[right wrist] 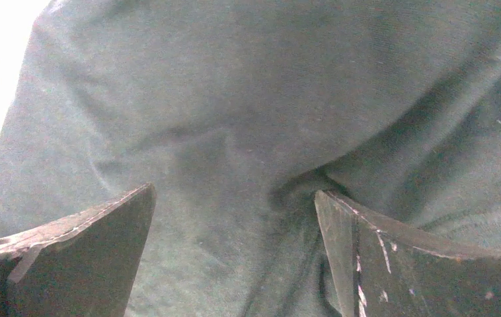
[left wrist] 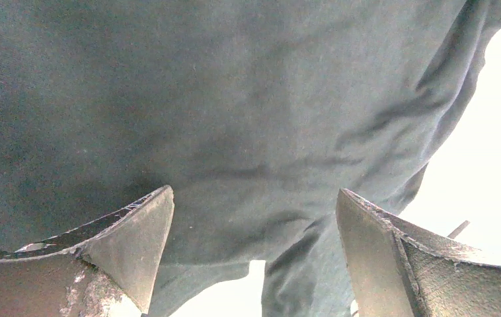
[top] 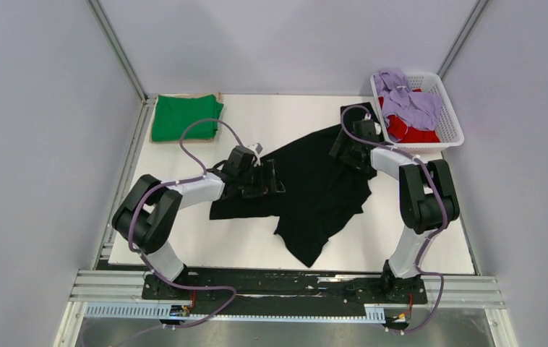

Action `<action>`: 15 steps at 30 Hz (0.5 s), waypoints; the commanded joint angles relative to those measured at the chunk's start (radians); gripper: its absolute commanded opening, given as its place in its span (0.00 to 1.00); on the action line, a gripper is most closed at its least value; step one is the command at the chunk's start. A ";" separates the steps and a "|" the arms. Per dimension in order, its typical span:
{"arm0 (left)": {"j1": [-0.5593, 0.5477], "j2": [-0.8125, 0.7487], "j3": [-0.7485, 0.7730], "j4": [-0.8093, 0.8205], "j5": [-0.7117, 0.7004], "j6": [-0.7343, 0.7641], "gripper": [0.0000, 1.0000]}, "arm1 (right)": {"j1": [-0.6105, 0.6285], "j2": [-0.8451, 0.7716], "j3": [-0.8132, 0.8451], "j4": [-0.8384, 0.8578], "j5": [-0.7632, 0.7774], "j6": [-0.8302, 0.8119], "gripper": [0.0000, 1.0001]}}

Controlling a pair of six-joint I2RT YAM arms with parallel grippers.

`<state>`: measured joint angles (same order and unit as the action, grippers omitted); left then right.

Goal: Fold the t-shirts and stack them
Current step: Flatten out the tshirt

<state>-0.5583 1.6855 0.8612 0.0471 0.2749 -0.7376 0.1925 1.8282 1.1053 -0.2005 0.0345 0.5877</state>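
Observation:
A black t-shirt (top: 314,188) lies crumpled and spread across the middle of the white table. My left gripper (top: 275,178) is open just above its left part; the left wrist view shows black cloth (left wrist: 234,119) between the wide-apart fingers. My right gripper (top: 343,148) is open over the shirt's upper right edge, with black cloth (right wrist: 234,132) between its fingers too. A folded bright green t-shirt (top: 186,118) lies at the back left corner. Lavender (top: 408,105) and red (top: 410,130) t-shirts sit bunched in the basket.
A white plastic lattice basket (top: 450,119) stands at the back right corner, close to my right wrist. The white table top (top: 184,238) has metal frame rails along its left and near edges. Grey walls enclose the cell.

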 commanded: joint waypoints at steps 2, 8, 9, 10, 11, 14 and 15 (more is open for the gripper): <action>-0.030 -0.143 0.007 -0.273 -0.180 0.036 1.00 | 0.015 -0.047 0.041 -0.053 0.039 -0.155 1.00; -0.029 -0.408 -0.041 -0.468 -0.471 0.025 1.00 | 0.116 -0.275 -0.015 -0.120 0.144 -0.209 1.00; -0.028 -0.463 -0.067 -0.479 -0.493 0.019 1.00 | 0.135 -0.321 -0.035 -0.126 0.161 -0.217 1.00; -0.028 -0.487 -0.095 -0.504 -0.544 -0.007 1.00 | 0.154 -0.360 -0.057 -0.131 0.171 -0.226 1.00; -0.028 -0.537 -0.112 -0.516 -0.572 -0.026 1.00 | 0.167 -0.399 -0.076 -0.140 0.171 -0.221 1.00; -0.026 -0.614 -0.163 -0.559 -0.663 -0.093 1.00 | 0.216 -0.505 -0.141 -0.210 0.096 -0.183 1.00; -0.025 -0.644 -0.176 -0.572 -0.674 -0.104 1.00 | 0.248 -0.539 -0.168 -0.225 0.072 -0.169 1.00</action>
<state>-0.5877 1.1103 0.7403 -0.4088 -0.2260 -0.7593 0.3817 1.3956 1.0214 -0.3328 0.1459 0.4023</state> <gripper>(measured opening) 0.997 0.998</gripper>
